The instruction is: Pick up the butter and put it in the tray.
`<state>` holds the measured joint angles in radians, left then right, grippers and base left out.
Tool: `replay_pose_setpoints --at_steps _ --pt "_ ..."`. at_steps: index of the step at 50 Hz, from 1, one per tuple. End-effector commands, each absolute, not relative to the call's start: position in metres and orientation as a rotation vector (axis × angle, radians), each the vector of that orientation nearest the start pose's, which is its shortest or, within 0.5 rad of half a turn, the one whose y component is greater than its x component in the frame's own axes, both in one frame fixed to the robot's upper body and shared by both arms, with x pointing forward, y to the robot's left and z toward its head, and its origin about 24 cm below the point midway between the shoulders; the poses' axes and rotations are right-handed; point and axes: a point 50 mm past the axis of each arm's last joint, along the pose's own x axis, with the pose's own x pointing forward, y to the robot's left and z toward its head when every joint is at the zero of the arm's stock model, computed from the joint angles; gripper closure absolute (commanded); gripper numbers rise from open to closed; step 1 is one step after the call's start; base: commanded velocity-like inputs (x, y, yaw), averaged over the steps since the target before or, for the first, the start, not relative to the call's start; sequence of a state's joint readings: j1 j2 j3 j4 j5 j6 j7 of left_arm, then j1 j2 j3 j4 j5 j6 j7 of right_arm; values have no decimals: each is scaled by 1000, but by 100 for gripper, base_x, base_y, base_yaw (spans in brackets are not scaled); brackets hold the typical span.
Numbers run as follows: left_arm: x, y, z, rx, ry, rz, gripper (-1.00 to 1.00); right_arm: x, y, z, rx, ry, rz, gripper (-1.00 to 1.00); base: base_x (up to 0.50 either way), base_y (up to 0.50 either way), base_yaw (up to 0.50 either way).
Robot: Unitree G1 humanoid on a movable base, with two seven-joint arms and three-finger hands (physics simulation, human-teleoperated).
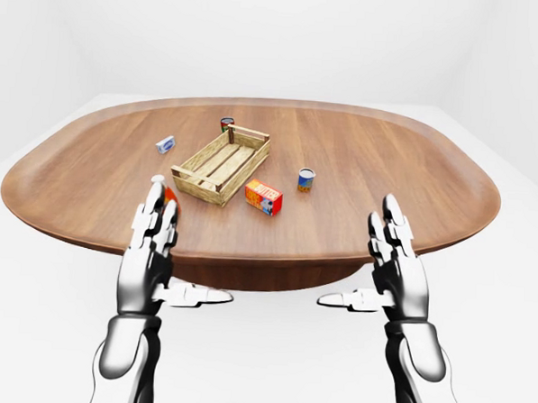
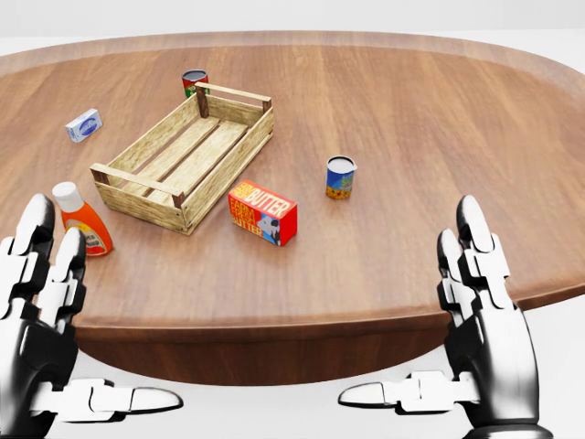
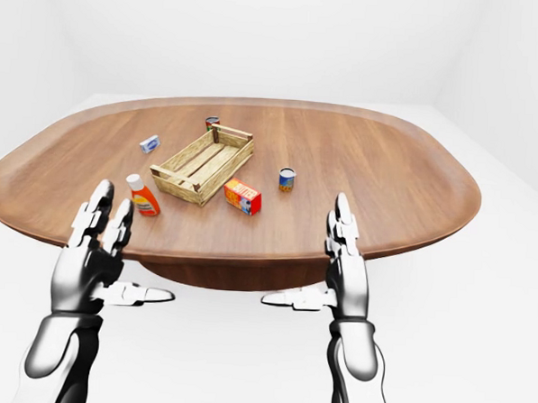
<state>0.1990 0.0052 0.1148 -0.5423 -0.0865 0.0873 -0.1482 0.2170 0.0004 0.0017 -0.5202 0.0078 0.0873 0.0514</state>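
Butter box (image 2: 262,213) lies on the wooden counter (image 2: 411,119), just beside the slatted tray (image 2: 186,155) at its lower right corner in the head view — not touching. Left hand (image 2: 41,302) and right hand (image 2: 480,302) — both empty, fingers spread, in front of the counter edge.

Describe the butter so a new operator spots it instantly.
On the oval wooden table, find the slatted wooden tray left of centre in the head view. The butter box lies on the tabletop just right of the tray's near corner, outside it. It is the only red-and-orange box, printed BUTTER; the neighbours are a blue can, an orange bottle and a small white-blue box.
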Motion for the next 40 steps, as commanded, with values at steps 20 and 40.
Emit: replay_pose_setpoints --at_steps 20,40 --pt "193 184 133 -3 -347 -12 -100 180 -156 127 -46 -295 19 -100 0 18 0" --pt "194 181 131 -11 -339 -27 -100 182 -156 126 -5 -293 23 -100 1 49 0"
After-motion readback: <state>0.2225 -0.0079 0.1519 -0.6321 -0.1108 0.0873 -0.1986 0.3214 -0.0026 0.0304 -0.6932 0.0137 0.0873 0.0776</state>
